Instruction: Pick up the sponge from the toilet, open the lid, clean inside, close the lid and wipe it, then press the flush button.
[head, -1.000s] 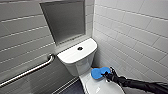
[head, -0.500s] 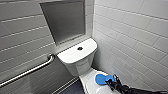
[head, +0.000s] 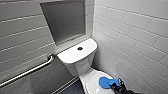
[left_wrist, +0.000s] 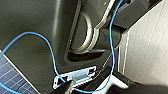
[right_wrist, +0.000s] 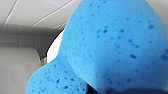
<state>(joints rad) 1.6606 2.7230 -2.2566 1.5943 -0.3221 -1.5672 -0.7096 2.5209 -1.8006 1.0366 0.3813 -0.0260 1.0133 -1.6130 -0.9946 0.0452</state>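
The white toilet stands in the corner with its lid down. The round dark flush button sits in the middle of the tank top. The bright blue sponge lies flat against the lid's right side, and my right gripper is shut on its near end, coming in from the lower right. In the right wrist view the sponge shows very large and close, with white ceramic behind it. The left wrist view looks at the robot's own dark body and a blue cable.
A metal grab bar runs along the tiled left wall. A recessed grey niche sits above the tank. The white tiled right wall stands close beside the toilet. Dark floor shows left of the bowl.
My right gripper has drawn back toward the lid's front right, dragging the sponge with it across the lid. The toilet and the view have hardly shifted.
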